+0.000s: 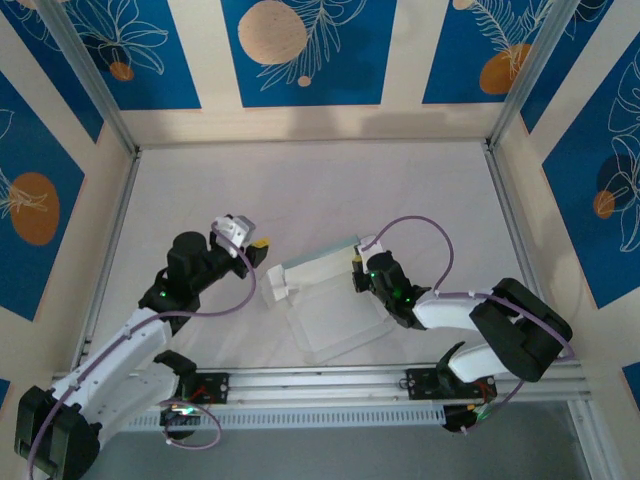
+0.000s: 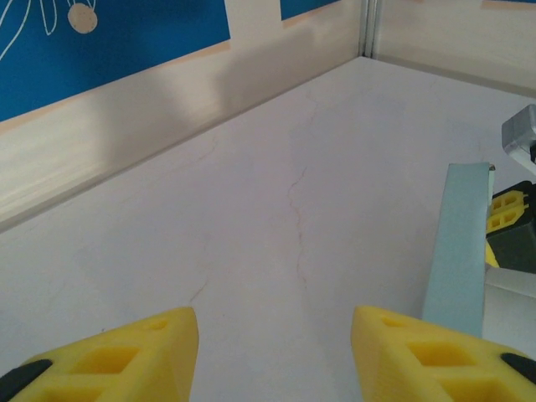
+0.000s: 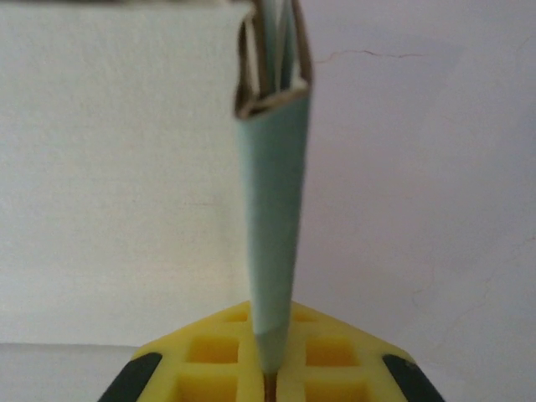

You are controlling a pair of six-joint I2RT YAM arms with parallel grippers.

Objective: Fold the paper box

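An aluminium rail [image 1: 320, 380] at the near edge of the table [image 1: 320, 190] carries both arm bases. From there the left arm [image 1: 130, 340] reaches up and to the right, and the right arm [image 1: 500, 320] bends in towards the middle.

The left pincer [image 1: 257, 246] hangs just beside the left edge of the paper box [image 1: 335, 315], apart from it. In the left wrist view its yellow fingers [image 2: 126, 356] stand well apart, released, with the table surface showing between them.

The right pincer [image 1: 357, 264] meets the box at its far right corner. Seen from the right wrist, its two yellow fingers [image 3: 209, 360] are clenched on a green flap [image 3: 272, 234] of the box. The flap rises upright from between them, narrow at the grip and spreading open towards its top, where brown card edges show.

The box lies mid-table between the two pincers. It has a broad white panel flat on the surface, a small tab at its left side and the green flap raised along its far edge. The left wrist view catches that flap standing on edge at the right, with yellow and black fingertips just behind it.

Beyond the box the white table shows fine hairline cracks. Farthest off stand pale walls with blue panels [image 1: 300, 50] printed with orange circles and white leaf outlines.
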